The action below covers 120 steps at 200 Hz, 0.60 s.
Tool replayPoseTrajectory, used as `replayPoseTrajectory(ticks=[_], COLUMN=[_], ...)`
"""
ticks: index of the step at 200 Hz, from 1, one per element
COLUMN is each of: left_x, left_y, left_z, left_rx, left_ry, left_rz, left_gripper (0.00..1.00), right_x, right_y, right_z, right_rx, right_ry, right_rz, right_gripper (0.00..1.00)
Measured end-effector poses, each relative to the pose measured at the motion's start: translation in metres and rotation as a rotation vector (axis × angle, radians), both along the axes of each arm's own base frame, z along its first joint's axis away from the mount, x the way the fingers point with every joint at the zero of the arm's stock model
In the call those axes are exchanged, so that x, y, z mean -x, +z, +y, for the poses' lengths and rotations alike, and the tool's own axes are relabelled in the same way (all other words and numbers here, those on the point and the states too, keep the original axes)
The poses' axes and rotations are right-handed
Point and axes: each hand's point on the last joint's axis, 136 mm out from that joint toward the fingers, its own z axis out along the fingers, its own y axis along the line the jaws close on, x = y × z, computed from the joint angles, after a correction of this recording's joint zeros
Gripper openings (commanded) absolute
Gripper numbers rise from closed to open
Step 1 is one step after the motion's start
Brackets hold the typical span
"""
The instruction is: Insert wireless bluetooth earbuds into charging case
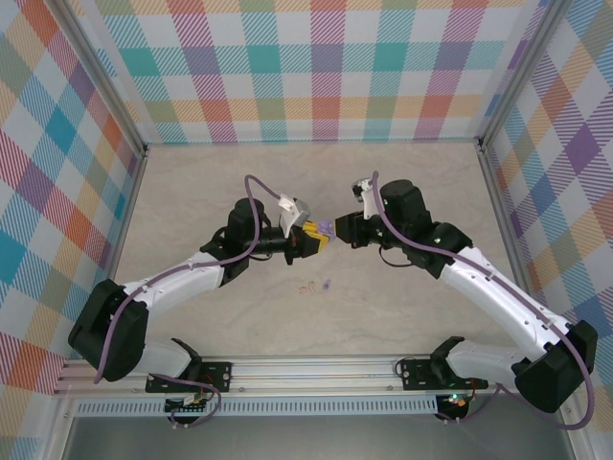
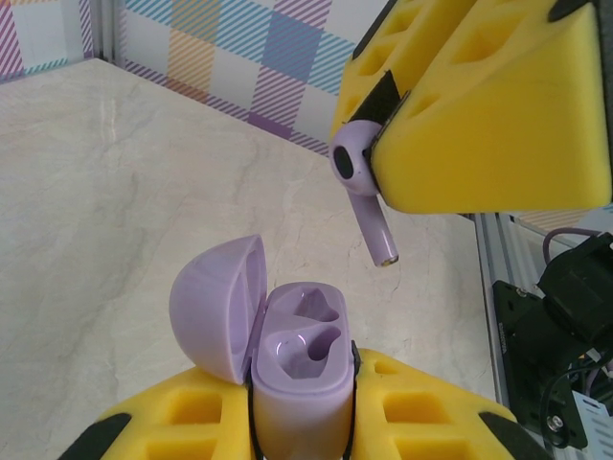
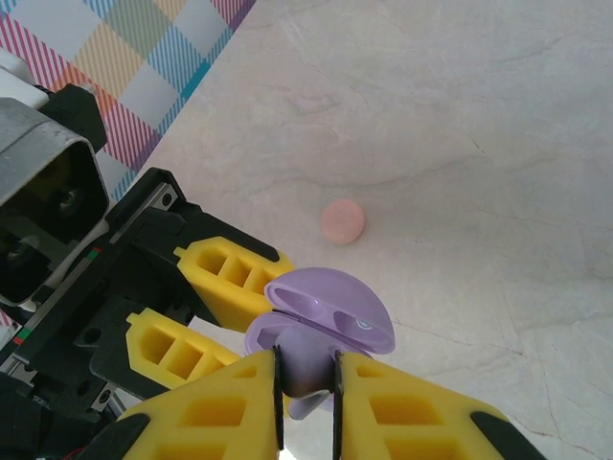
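The lilac charging case [image 2: 302, 345] is clamped upright in the left claw [image 2: 302, 398], which is closed tight on its body. Its lid [image 2: 218, 307] is swung open to the left, so both wells [image 2: 316, 309] are exposed. A lilac earbud [image 2: 356, 163] is pinched in the closed right claw [image 2: 391, 115] — held just above and right of the case, stem pointed down, not touching it. A round pink case [image 3: 342, 222] is set on the desk [image 3: 498, 144] beyond.

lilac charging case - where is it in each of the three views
top external: lilac charging case mid-frame.
left wrist: case bottom centre, lid open.
right wrist: case lower centre.
shared landmark: left end effector gripping it; right end effector holds the lilac earbud.
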Motion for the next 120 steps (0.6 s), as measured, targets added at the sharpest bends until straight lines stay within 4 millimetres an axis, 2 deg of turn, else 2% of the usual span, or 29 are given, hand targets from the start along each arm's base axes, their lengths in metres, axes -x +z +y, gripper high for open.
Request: replayPoseTrajectory(ticks=[120], left_x=[0.0008], left_y=[0.0079], left_z=[-0.003], left_rx=[0.018], left_ry=[-0.012], left_rz=[0.01], left_gripper=[0.1], right_x=[-0.0027], right_y=[-0.0059], right_z=[0.0047], right_rx=[0.012], right_ry=[0.004], right_rz=[0.011], right_gripper=[0.21])
